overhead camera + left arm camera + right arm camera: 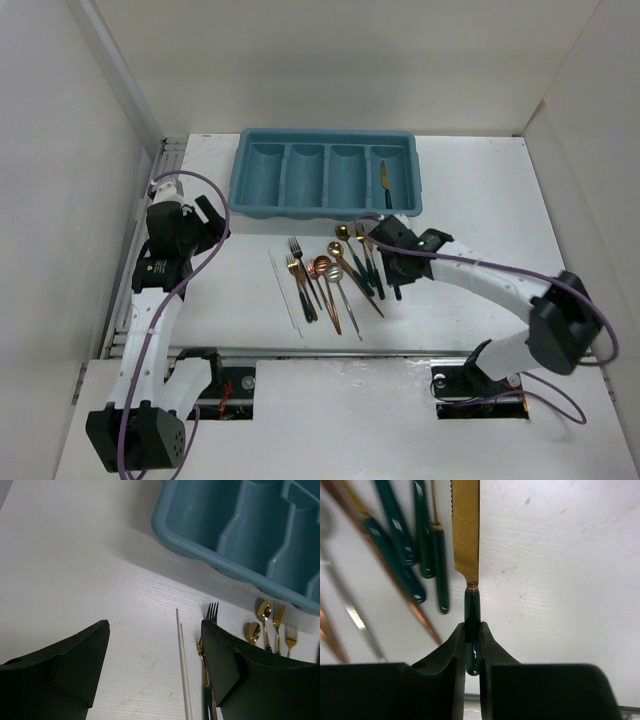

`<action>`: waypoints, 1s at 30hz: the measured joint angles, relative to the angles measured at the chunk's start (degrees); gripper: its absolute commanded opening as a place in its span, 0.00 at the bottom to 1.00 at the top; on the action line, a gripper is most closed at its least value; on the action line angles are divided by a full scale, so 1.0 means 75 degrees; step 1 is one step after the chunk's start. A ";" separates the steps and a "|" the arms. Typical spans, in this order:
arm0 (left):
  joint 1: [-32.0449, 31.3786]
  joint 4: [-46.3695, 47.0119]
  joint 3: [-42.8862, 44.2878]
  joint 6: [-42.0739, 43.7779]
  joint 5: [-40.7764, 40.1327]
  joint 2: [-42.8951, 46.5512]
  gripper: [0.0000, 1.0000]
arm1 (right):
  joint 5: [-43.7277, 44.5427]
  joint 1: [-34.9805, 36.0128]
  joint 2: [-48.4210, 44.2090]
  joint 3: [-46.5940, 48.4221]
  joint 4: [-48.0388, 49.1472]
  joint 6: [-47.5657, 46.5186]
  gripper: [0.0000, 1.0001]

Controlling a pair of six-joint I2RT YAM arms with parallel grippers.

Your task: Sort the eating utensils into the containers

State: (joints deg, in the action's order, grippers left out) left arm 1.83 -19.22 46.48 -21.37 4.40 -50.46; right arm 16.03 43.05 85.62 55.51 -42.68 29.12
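Knife (466, 535): right jaws clamped on dark handle near butt end; blade sticks straight out ahead, at right edge of loose forks+spoons (335, 275) on counter (480, 190). We reckon end grip leaves blade free for drop into tray (325, 207), far-right slot, where other knife (385, 184) lies. Left jaws wide open, empty, chopsticks (183, 670) under gap.

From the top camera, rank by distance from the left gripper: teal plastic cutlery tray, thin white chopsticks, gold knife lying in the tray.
1. Teal plastic cutlery tray, left end beside left gripper.
2. Thin white chopsticks, lying to the gripper's right.
3. Gold knife, rightmost compartment.
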 measured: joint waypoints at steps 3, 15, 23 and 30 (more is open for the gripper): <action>0.0006 -0.0006 0.0000 0.0000 0.0006 0.0006 0.71 | 0.0219 0.0029 -0.0909 0.0775 -0.0475 -0.0271 0.00; 0.0143 -0.0020 0.0000 0.0064 -0.0050 -0.0207 0.71 | 0.0175 -0.2008 0.2049 0.5846 0.0833 -0.2323 0.00; 0.0385 -0.0044 0.0006 0.0140 -0.0172 -0.0423 0.71 | -0.0303 -0.3316 0.5371 0.7714 0.0761 -0.2932 0.12; 0.0466 -0.0044 0.0006 0.0163 -0.0216 -0.0481 0.71 | -0.0571 -0.3241 0.5432 0.7662 0.0329 -0.3179 0.65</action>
State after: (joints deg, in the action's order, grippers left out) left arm 5.32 -19.55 46.52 -20.14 2.79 -54.06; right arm 11.75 18.74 126.37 112.97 -40.21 5.28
